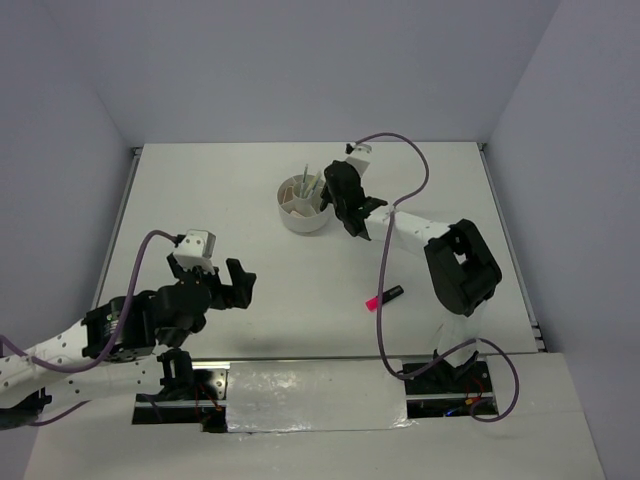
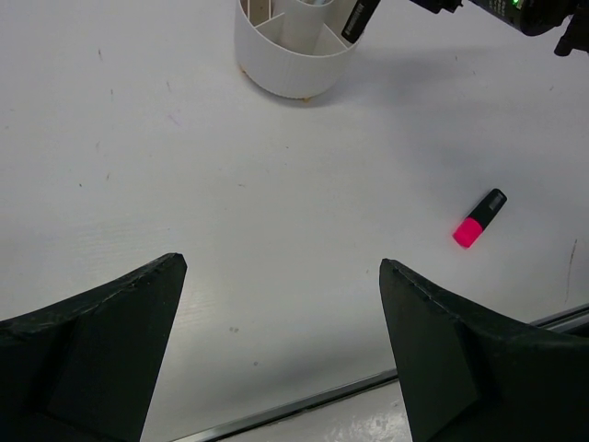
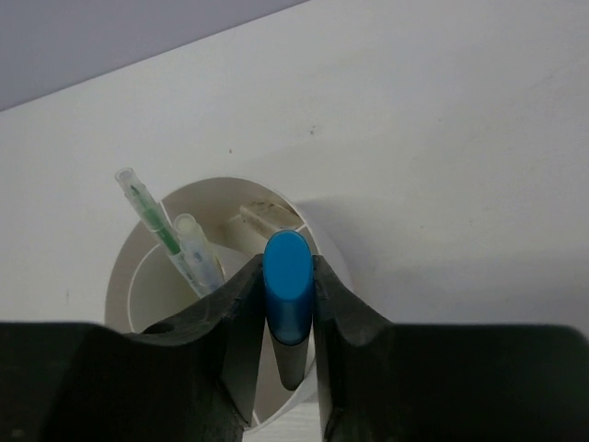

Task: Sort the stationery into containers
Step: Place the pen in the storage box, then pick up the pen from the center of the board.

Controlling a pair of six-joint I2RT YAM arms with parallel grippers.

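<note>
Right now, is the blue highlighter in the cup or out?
Cannot tell: the highlighter is cap-up between the right gripper's opening fingers over the cup, but whether its lower tip dips inside isn't clear.

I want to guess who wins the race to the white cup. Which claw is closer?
The right one. The right gripper is directly over the cup, holding a blue marker. The left gripper sits open, well away on the cup's near left side.

Robot lab: white table (image 1: 250, 300), plain grey walls (image 1: 300, 70).
</note>
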